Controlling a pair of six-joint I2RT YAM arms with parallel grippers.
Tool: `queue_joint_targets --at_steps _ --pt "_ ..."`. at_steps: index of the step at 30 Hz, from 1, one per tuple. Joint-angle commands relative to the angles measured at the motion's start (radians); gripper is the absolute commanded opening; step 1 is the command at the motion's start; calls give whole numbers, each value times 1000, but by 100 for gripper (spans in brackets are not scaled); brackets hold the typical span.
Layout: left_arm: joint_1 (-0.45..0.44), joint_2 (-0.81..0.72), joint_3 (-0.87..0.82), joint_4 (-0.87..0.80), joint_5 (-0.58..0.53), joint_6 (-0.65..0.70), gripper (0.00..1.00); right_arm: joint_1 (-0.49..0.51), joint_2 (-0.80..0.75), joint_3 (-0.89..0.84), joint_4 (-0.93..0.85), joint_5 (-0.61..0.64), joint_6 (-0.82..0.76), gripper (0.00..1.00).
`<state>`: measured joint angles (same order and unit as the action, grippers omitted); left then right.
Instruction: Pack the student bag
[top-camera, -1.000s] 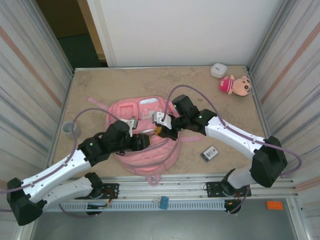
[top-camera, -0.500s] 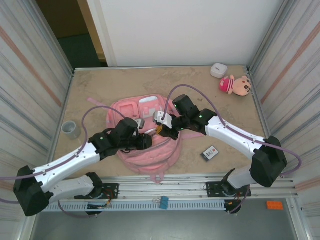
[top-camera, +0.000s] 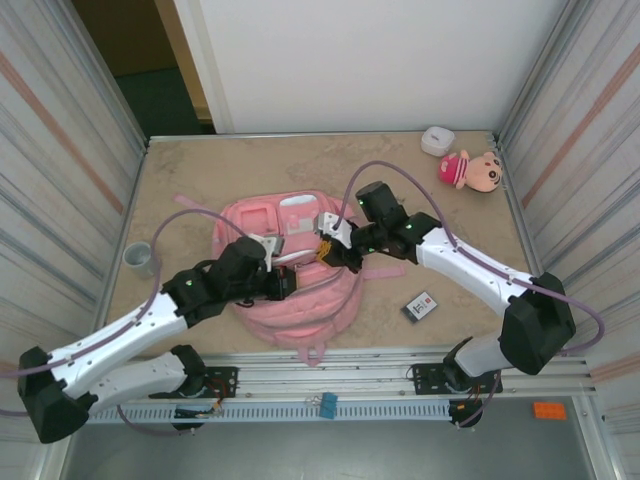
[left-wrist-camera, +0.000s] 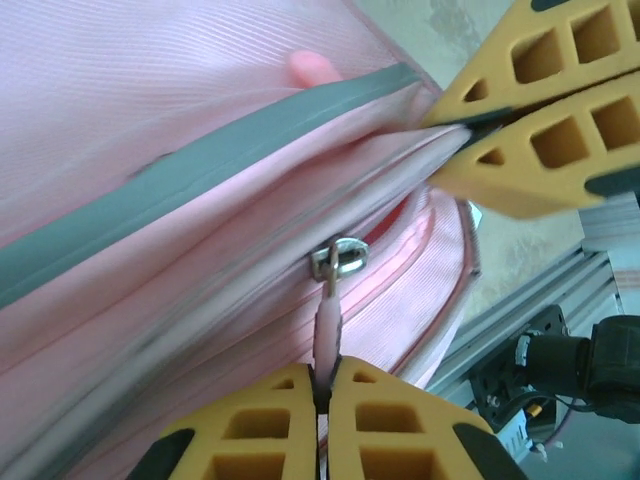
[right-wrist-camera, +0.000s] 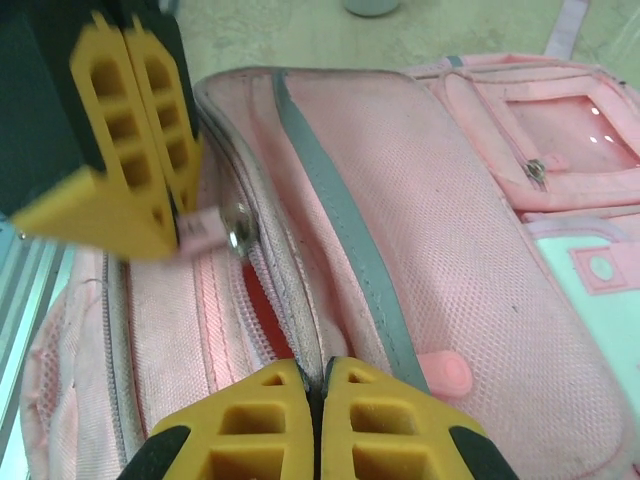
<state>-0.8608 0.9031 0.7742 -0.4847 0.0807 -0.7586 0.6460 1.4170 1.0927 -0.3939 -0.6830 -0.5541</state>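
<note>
Our left gripper (left-wrist-camera: 322, 370) has closed, pinching the zipper pull (left-wrist-camera: 328, 318) at lower centre. Our right gripper (right-wrist-camera: 320, 372) is clamping the student bag (top-camera: 300, 310) by its seam, so we should be pulling straight along the track.

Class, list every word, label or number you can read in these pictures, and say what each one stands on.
No text here can be read.
Small card lying right of the student bag: dark print, too small to read.

Pink student bag (top-camera: 300, 312), grey piping (right-wrist-camera: 338, 222)
</note>
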Motion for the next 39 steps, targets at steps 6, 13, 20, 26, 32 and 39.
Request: queue_joint_targets --at_steps 6,13,20,26,32,39 --pt "123 -241 -93 -280 -200 55 0 -136 -74 39 -118 -107 -99 0" --pt "354 -300 -169 -235 -127 143 0 -210 -107 51 -139 -248 -137 0" --pt "411 -193 -154 -59 43 199 0 -155 -106 66 -219 -57 -119 21" --pt "393 -141 -96 37 173 435 60 -182 -190 -2 -90 53 241 56" --pt "279 -103 -62 122 209 868 71 -306 -221 5 -221 197 688 61" --pt "104 142 63 42 187 1277 82 -448 -284 -96 -448 347 1009 62"
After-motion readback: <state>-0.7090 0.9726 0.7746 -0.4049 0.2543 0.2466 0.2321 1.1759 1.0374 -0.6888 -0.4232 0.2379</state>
